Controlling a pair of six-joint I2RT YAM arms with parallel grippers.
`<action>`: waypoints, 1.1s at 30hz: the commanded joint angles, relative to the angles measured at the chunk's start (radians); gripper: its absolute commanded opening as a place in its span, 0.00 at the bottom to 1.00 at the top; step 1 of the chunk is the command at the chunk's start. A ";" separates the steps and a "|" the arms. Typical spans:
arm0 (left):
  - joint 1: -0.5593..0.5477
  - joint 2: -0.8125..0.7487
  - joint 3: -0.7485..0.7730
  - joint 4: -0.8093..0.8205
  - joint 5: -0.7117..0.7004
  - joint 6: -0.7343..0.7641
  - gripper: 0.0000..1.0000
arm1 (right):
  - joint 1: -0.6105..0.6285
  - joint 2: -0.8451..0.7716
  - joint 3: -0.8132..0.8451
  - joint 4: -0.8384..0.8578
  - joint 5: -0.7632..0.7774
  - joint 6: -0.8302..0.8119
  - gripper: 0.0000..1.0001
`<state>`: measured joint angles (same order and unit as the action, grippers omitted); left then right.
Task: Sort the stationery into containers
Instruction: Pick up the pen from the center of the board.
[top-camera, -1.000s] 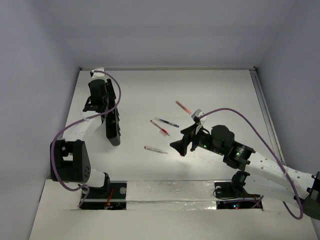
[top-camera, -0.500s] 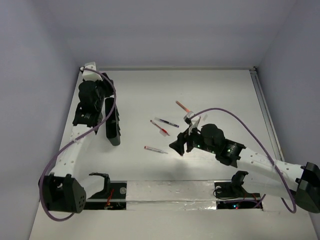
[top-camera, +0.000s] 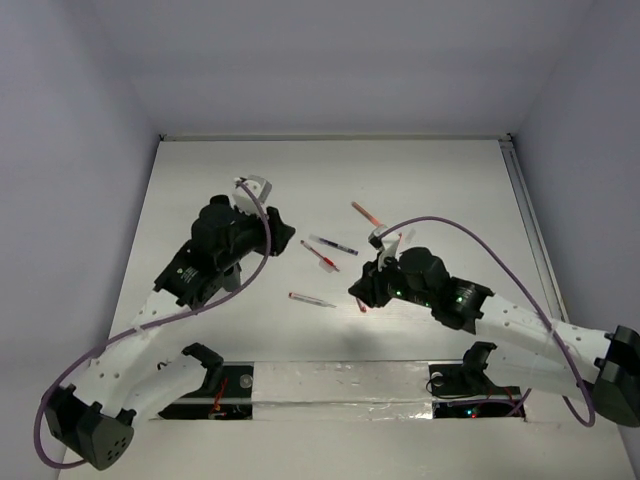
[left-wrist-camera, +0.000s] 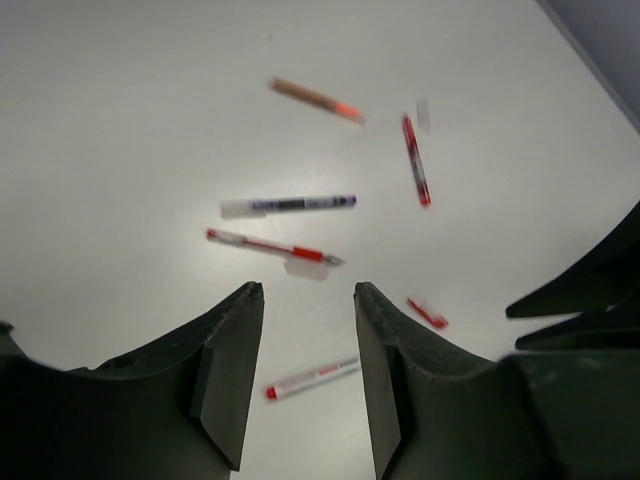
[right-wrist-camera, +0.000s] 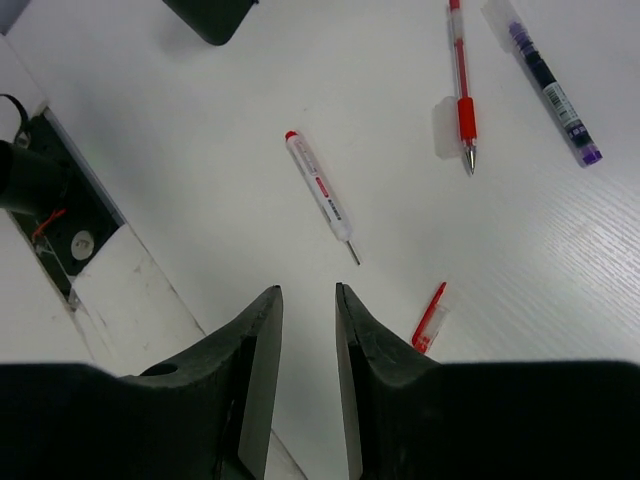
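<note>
Several pens lie mid-table: an orange-red pen (top-camera: 366, 213), a dark pen (top-camera: 333, 245), a red pen (top-camera: 320, 256) and a white pen with a red cap (top-camera: 312, 299). My left gripper (top-camera: 278, 236) hangs just left of them. It is open and empty, and the white pen (left-wrist-camera: 312, 378) shows on the table between its fingers. My right gripper (top-camera: 358, 292) is well above the table, near a tiny red piece (right-wrist-camera: 430, 318). Its jaws (right-wrist-camera: 306, 292) stand a narrow gap apart with nothing in them. The container is hidden behind my left arm.
In the left wrist view another red pen (left-wrist-camera: 416, 160) lies beyond the dark pen (left-wrist-camera: 290, 204). The table's near edge (right-wrist-camera: 110, 270) runs close under my right gripper, with a foil strip (top-camera: 330, 378) and the arm bases along it. Grey walls enclose the table.
My left arm has swung from the black box at the left toward the pens in the middle. My right gripper's jaws have narrowed and it has dropped slightly toward the red piece.
</note>
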<state>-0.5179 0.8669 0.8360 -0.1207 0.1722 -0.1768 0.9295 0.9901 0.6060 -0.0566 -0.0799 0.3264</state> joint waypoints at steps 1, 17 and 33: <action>-0.065 0.061 0.029 -0.141 0.067 0.042 0.39 | 0.000 -0.085 0.012 -0.061 0.031 0.052 0.33; -0.347 0.506 0.126 -0.316 -0.186 0.115 0.53 | 0.000 -0.303 0.132 -0.261 0.210 0.046 0.42; -0.188 0.172 0.149 -0.203 -0.275 -0.085 0.58 | 0.000 0.234 0.170 -0.106 -0.156 -0.021 0.52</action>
<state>-0.7479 1.0664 0.9924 -0.3523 -0.1291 -0.2100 0.9295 1.1072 0.7074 -0.2188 -0.1383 0.3534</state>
